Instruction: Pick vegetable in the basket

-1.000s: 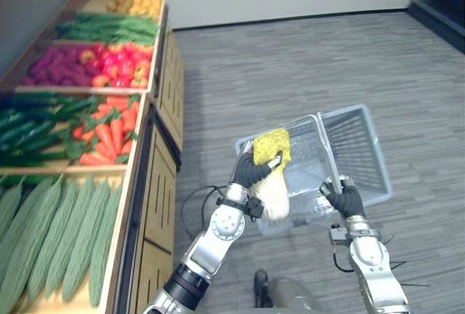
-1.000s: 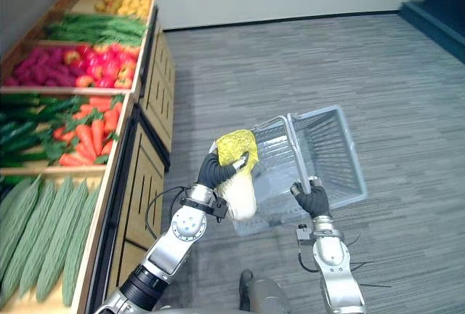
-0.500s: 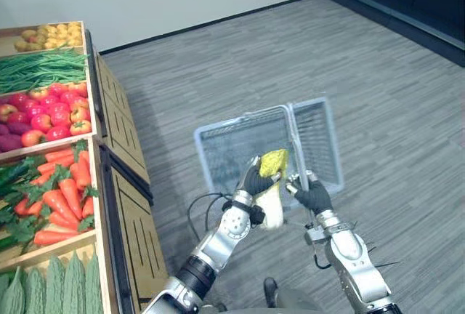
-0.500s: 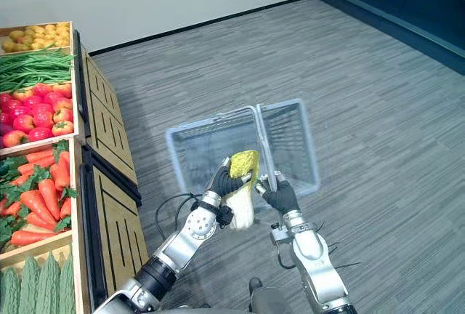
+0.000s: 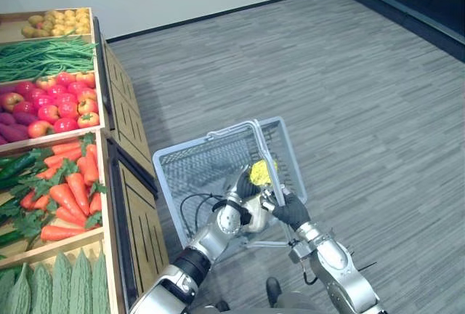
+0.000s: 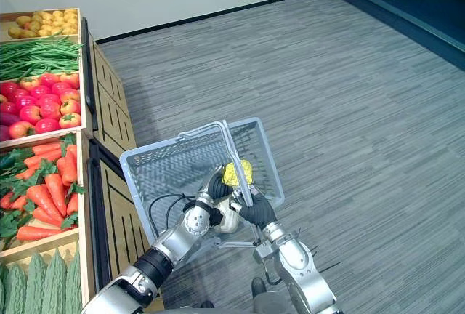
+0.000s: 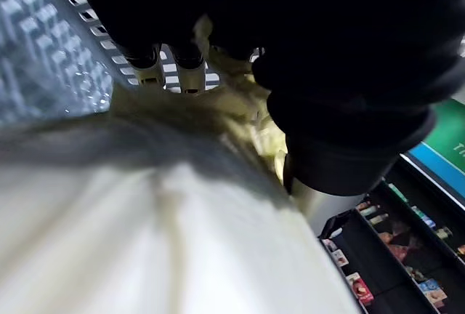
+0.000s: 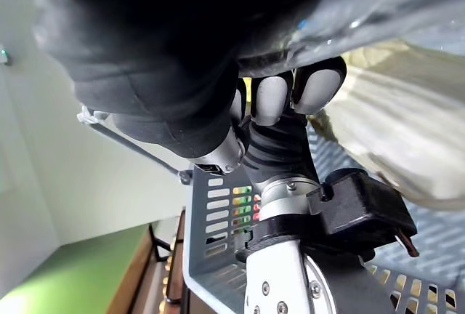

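Cabbage [image 5: 260,172] over the basket [image 5: 196,172], produce shelves [image 5: 142,212] to its left

Left arm [image 5: 207,238] comes in from the lower left, elbow bent. Our left hand [image 5: 245,184] is over the near half of the basket [image 5: 168,165], fingers [image 7: 168,63] and thumb curled round the cabbage [image 5: 260,171]. Right arm [image 5: 330,278] comes up from the lower right. Our right hand [image 5: 291,211] is at the basket's near rim, just beside the left hand, fingers wrapped round the handle [image 5: 232,128].
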{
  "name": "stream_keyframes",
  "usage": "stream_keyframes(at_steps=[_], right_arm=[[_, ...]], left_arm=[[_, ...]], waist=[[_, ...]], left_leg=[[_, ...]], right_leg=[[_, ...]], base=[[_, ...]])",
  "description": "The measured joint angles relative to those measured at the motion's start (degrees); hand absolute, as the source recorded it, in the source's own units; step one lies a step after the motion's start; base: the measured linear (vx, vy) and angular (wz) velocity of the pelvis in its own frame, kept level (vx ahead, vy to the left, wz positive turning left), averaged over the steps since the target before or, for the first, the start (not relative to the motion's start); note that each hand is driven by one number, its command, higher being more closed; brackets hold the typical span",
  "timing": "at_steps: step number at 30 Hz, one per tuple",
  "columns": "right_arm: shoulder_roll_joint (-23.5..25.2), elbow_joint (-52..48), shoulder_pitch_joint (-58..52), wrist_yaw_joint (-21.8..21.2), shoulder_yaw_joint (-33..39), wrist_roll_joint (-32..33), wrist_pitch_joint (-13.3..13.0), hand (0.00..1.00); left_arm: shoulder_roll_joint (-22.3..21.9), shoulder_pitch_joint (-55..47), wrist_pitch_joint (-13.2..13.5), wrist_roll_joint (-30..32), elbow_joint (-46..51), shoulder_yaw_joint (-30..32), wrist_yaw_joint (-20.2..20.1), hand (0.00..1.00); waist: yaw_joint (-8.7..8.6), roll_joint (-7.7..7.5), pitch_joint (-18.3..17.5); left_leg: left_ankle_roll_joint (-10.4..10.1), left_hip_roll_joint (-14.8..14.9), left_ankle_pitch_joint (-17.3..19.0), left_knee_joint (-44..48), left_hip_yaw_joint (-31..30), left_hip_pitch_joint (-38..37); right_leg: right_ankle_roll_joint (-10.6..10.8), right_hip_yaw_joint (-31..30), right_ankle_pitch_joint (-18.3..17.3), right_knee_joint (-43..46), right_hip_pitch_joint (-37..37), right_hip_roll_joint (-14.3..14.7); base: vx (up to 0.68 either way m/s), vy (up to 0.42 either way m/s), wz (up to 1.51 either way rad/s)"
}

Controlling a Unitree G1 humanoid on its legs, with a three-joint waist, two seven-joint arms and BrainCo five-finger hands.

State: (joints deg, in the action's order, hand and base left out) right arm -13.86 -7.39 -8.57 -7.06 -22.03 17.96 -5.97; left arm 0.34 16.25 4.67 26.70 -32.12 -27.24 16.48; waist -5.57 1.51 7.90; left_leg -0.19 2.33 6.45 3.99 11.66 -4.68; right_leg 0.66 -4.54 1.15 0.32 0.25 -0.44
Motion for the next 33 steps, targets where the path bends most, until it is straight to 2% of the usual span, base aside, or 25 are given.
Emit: stream_keyframes(at_steps=[8,11,17,20,24,28,33], right_arm=[[1.5,4.6,0.1,0.7,0.3,1.7,0.0,1.0],[1.9,5.5,-0.4,1.2,1.2,1.4,0.3,1.0],[4.5,6.9,-0.8,4.3,7.5,-5.7,0.4,1.0],[5.6,8.5,-0.8,6.0,13.4,-9.1,0.4,1.0],[6.3,8.7,-0.8,8.8,20.4,-11.4,2.3,1.0],[6.5,8.7,-0.9,10.1,24.5,-13.2,2.3,1.0],[6.7,8.7,-2.3,10.7,28.7,-14.1,2.3,1.0]], left_arm=[[-0.1,-6.5,0.2,-1.5,4.4,-2.2,-1.7,0.0],[-0.1,-6.9,0.2,-3.6,5.8,-2.5,-3.0,0.0],[0.9,-11.9,0.9,-8.6,16.3,-1.8,-4.2,0.0],[1.2,-14.6,1.6,-11.4,23.8,1.1,-5.7,0.0],[1.9,-19.7,2.4,-17.4,30.4,7.9,-8.8,0.0],[2.8,-24.6,2.7,-21.7,32.8,13.5,-10.3,0.0],[2.5,-28.9,3.1,-22.7,31.5,20.9,-10.0,0.0]], waist=[[0.5,-0.17,-0.1],[1.46,-0.24,-0.1],[2.2,-0.58,-0.3],[3.07,-0.56,-0.3],[3.29,-0.48,-0.3],[3.29,-0.45,-0.3],[3.38,-0.36,-0.5]], left_leg=[[-0.1,0.0,-0.6,-0.2,-1.6,0.0],[-0.2,0.0,-0.9,-0.5,-2.2,0.1],[-0.4,0.0,-1.4,-1.7,-3.2,0.2],[-0.4,-0.1,-1.4,-1.8,-3.7,0.3],[-0.4,-0.3,-1.4,-1.8,-4.3,0.2],[-0.4,-0.5,-1.4,-1.8,-4.8,0.2],[-0.4,-0.5,-1.4,-1.7,-5.8,0.5]], right_leg=[[-0.2,1.6,0.3,-0.7,0.9,-0.1],[-0.2,2.2,0.3,-0.7,1.1,-0.1],[-0.2,3.2,0.3,-1.5,1.6,-0.2],[-0.1,3.8,0.2,-1.6,1.6,-0.2],[0.2,4.7,0.0,-1.6,1.7,-0.5],[0.4,5.2,-0.2,-1.6,1.9,-0.7],[0.3,6.2,-0.5,-1.6,2.0,-0.8]], base=[[-0.03,-0.012,0.11],[-0.03,-0.009,0.1],[0.0,-0.008,0.09],[0.03,0.007,0.08],[0.03,0.011,0.1],[-0.01,0.017,0.06],[-0.02,-0.005,0.11]])
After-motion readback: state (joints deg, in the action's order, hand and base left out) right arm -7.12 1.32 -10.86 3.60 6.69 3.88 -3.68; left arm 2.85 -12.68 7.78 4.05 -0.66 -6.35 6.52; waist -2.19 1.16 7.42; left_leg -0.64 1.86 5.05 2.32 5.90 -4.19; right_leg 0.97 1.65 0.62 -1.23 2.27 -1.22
